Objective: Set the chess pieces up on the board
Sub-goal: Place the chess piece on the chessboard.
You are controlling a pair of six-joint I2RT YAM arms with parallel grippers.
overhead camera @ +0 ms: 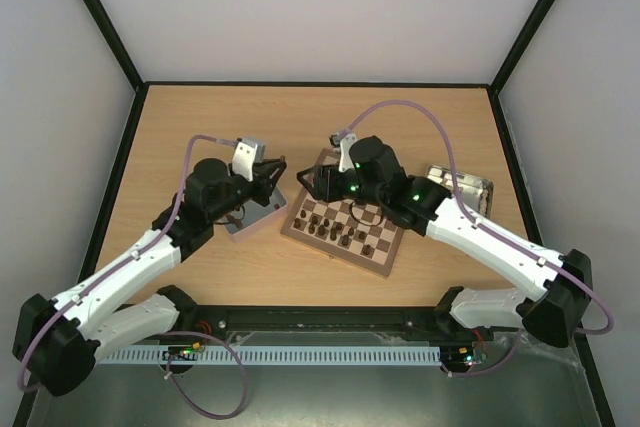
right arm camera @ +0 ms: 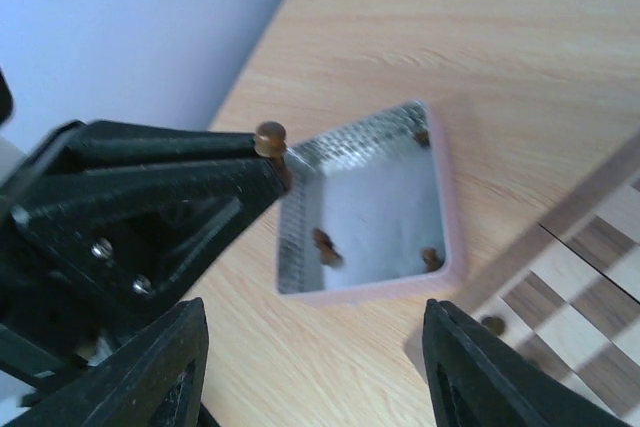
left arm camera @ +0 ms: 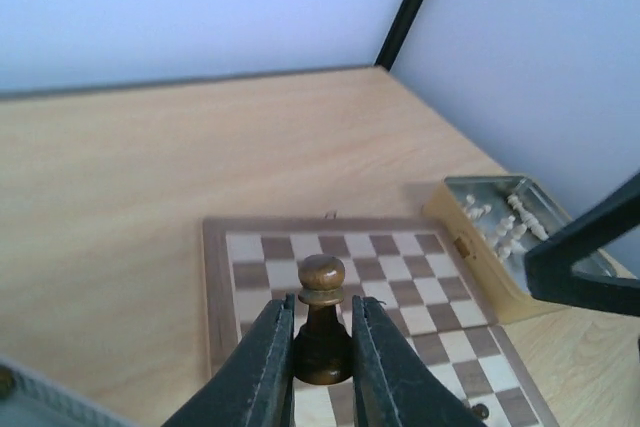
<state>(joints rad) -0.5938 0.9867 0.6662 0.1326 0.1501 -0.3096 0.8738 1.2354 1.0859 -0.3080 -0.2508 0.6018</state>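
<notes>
My left gripper (left arm camera: 322,307) is shut on a dark brown pawn (left arm camera: 322,277), held upright by its stem in the air off the left side of the board (left arm camera: 400,267). In the top view the left gripper (overhead camera: 280,177) hangs between the grey tray (overhead camera: 250,219) and the board (overhead camera: 336,254), where several dark chess pieces (overhead camera: 345,229) stand in the near rows. My right gripper (right arm camera: 315,367) is open and empty, over bare table beside the board's corner (right arm camera: 590,297), facing the left gripper (right arm camera: 150,187). A few dark pieces (right arm camera: 325,247) lie in the tray (right arm camera: 380,289).
A yellow-sided tin (left arm camera: 500,227) with several white pieces sits right of the board, also seen in the top view as the tin (overhead camera: 470,187) behind my right arm. Both gripper tips are close together at the board's left corner.
</notes>
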